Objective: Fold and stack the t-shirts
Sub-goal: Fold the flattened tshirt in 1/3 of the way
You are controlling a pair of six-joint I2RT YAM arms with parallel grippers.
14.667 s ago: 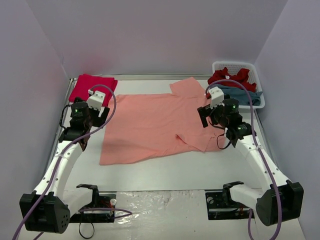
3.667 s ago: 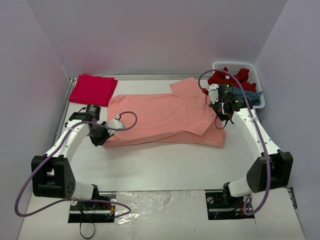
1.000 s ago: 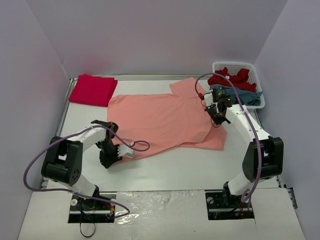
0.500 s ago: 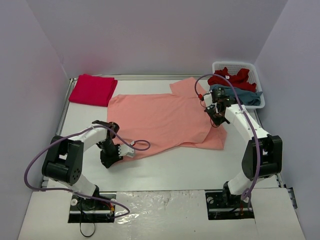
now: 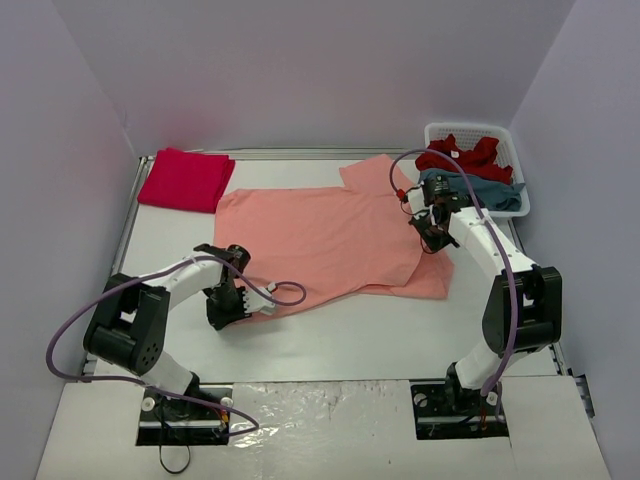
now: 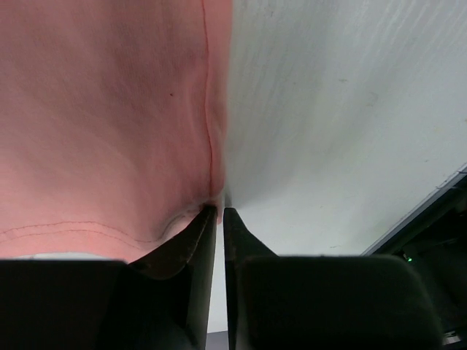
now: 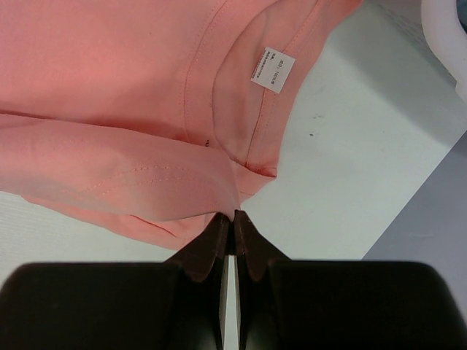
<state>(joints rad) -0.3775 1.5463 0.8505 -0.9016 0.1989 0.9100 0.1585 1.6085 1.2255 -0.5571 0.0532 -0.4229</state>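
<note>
here the salmon-orange t-shirt [image 5: 320,235] lies flat just left of the white slotted basket [image 5: 436,129], the right gripper [image 7: 233,215] clenched on its folded edge nearest the basket and the left gripper [image 6: 217,210] pinching its hem farthest from it, likely to pull the fold taut.

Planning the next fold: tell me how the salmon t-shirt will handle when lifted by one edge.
Probably floppy: the salmon t-shirt puckers beside the left end effector and lies folded over itself. Likely light: the cloth looks thin. Pushed, it would probably bunch rather than slide.
</note>
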